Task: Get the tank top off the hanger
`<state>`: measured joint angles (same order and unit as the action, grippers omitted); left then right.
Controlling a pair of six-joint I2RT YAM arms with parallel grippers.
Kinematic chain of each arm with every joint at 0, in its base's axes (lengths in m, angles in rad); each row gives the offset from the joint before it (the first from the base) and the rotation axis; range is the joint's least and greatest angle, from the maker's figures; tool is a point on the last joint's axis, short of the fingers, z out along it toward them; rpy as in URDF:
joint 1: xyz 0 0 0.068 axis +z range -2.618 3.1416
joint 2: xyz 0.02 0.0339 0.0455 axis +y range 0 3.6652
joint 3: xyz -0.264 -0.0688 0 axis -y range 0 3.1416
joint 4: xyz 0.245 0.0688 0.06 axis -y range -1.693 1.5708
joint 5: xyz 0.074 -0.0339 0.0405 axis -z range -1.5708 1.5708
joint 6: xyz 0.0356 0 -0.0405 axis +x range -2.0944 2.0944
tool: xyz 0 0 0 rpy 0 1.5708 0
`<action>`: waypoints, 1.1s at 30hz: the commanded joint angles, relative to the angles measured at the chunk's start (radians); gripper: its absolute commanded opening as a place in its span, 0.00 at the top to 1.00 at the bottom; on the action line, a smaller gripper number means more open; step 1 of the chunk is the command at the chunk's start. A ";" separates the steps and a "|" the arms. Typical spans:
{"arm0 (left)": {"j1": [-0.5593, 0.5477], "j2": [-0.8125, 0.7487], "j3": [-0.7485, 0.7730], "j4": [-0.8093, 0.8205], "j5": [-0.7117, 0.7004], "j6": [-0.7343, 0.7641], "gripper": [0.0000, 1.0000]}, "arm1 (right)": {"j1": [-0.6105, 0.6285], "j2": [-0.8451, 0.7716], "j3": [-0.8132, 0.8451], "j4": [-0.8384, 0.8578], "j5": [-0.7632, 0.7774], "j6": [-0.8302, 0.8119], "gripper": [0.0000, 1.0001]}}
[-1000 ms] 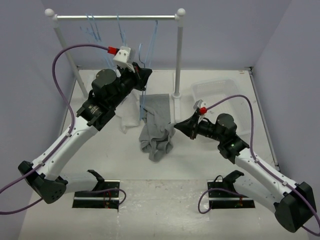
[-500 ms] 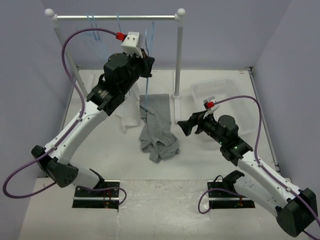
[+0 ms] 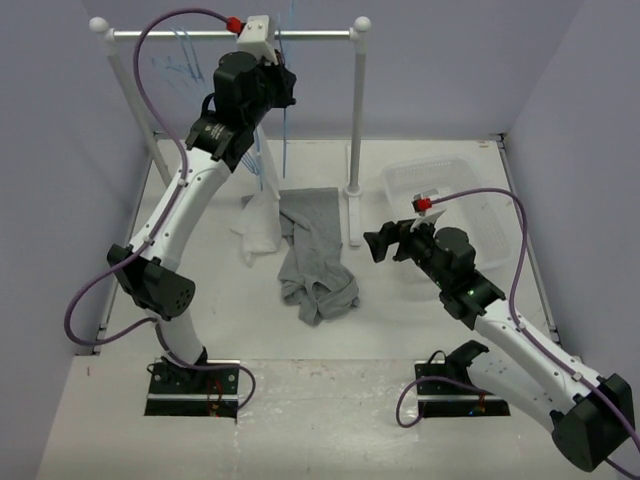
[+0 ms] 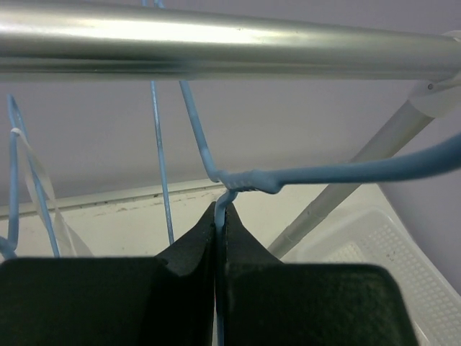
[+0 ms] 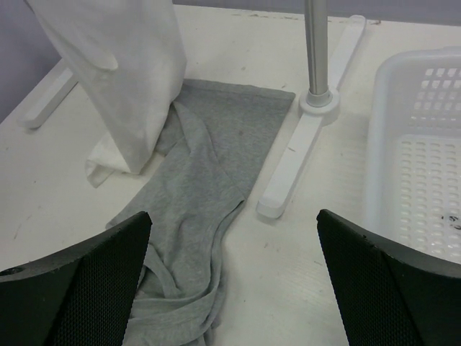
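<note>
The grey tank top (image 3: 315, 255) lies crumpled flat on the table, apart from any hanger; in the right wrist view the tank top (image 5: 194, 187) spreads below and ahead of my fingers. My left gripper (image 3: 283, 85) is raised to the rail (image 3: 320, 34), shut on the light-blue hanger (image 3: 285, 140). The left wrist view shows the hanger wire (image 4: 245, 182) pinched between the jaws of my left gripper (image 4: 216, 216), its hook reaching up at the rail (image 4: 216, 43). My right gripper (image 3: 380, 243) stands open and empty just right of the tank top, jaws wide apart around my right gripper's centre (image 5: 234, 288).
A white garment (image 3: 262, 225) hangs low left of the tank top. Other blue hangers (image 3: 185, 55) hang on the rail's left part. The rack post and foot (image 3: 354, 190) stand beside the tank top. A clear plastic basket (image 3: 440, 185) sits at the right.
My left arm has moved the hanger over to the rail, clear of the tank top. My right gripper has opened, let go of the tank top and drawn back to the right.
</note>
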<state>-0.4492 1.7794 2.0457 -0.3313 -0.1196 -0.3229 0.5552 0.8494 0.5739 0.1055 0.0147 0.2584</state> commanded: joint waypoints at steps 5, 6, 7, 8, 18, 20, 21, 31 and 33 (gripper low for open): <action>0.018 0.130 0.203 0.008 0.046 -0.010 1.00 | -0.001 0.034 0.072 0.026 0.057 -0.053 0.01; 0.020 0.141 0.211 0.008 0.035 -0.021 1.00 | 0.000 0.040 0.075 0.028 0.059 -0.053 0.01; 0.020 0.149 0.211 0.018 0.026 -0.030 1.00 | 0.000 0.045 0.081 0.031 0.059 -0.054 0.01; 0.021 0.162 0.211 0.018 0.025 -0.042 1.00 | 0.000 0.056 0.083 0.033 0.057 -0.053 0.01; 0.024 0.166 0.131 0.015 -0.005 -0.087 1.00 | -0.001 0.080 0.090 0.048 0.045 -0.062 0.01; 0.023 0.150 0.117 0.012 -0.005 -0.094 1.00 | 0.000 0.082 0.090 0.045 0.047 -0.059 0.01; 0.023 0.141 0.087 0.018 -0.005 -0.097 0.93 | 0.000 0.082 0.090 0.045 0.044 -0.062 0.01; -0.016 -0.127 -0.228 0.126 0.093 -0.105 0.00 | 0.002 0.080 0.078 0.048 -0.064 -0.108 0.01; -0.043 -0.175 -0.291 0.094 0.084 -0.090 0.00 | 0.015 0.108 0.101 0.016 -0.090 -0.117 0.01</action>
<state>-0.4553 1.7260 1.8072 -0.2943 -0.0669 -0.4271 0.5571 0.9329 0.6216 0.1127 -0.0132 0.1802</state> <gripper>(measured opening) 0.997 0.990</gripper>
